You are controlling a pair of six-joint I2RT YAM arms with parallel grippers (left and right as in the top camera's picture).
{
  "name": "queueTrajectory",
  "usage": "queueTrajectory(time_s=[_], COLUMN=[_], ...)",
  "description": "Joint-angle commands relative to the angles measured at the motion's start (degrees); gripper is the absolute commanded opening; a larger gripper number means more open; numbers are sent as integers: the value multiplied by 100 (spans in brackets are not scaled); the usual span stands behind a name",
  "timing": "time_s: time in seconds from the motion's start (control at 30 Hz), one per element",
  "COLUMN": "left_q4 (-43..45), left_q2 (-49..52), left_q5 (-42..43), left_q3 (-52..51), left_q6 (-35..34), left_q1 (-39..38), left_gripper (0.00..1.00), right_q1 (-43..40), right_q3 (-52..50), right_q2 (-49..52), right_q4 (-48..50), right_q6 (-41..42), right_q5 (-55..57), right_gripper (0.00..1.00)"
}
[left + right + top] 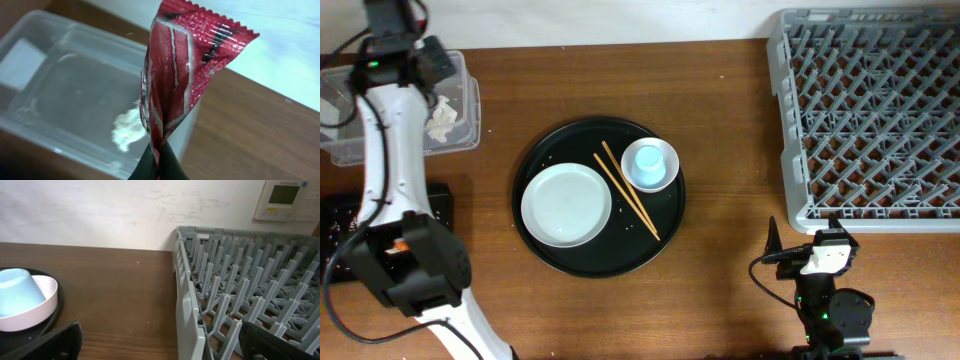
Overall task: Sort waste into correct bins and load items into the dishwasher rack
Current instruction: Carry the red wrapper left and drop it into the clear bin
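Open tabletop [730,120] separates the round tray [570,145] from the rack [865,110], whose upright pegs [250,300] crowd it.

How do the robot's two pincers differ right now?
The left pincer is shut on a red snack wrapper; the right pincer is open and holds nothing. The left hangs over the clear tub; the right sits low beside the grey dishwasher rack. Both have dark fingers.

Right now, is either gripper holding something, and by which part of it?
The left gripper is shut on the red snack wrapper, pinching its lower end. The right gripper is open and holds nothing.
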Motion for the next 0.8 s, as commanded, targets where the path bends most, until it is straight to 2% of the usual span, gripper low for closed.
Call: queueTrajectory(time_s=[0.0,0.03,0.07,0.1,0.13,0.2,0.23,0.33,0.4,0.6,0.63,0.7,0.77], left_q4=[-140,-177,-221,-245,-267,-267,-260,-326,-476,-737,-745,-820,-1021], left_q2=[317,389,426,461,476,487,485,485,483,372,315,278,203], left_q5=[-74,-74,-72,-72,-72,-74,-74,-46,262,2828,3786,4227,4321], left_q3=[-17,-17,-17,-17,-17,-17,-17,-15,-15,-15,-15,-15,-15], left_q6=[-210,-210,-210,-210,-210,-210,-210,-212,-212,-212,-212,-212,-234], left_q1=[308,372,424,452,483,507,507,507,505,507,501,476,422], left_gripper=[7,15,35,63,75,87,97,99,99,99,99,99,99], right_q1=[35,35,35,35,35,35,35,35,35,35,35,35,35], right_q3=[-37,-37,-37,-37,-37,-37,-37,-37,-37,-37,-37,-37,-37], right_q2=[-33,-33,-33,-33,-33,-33,-33,-33,-33,-33,-33,-33,-33], right_q4=[-31,-31,-31,-31,-31,-31,-31,-31,-31,-31,-31,-31,-31], right_q6=[42,42,42,44,44,44,44,44,44,44,42,44,44], right_q5=[50,50,50,50,50,50,50,50,50,50,50,50,50], right_gripper=[98,98,98,98,98,98,98,98,98,98,98,98,98])
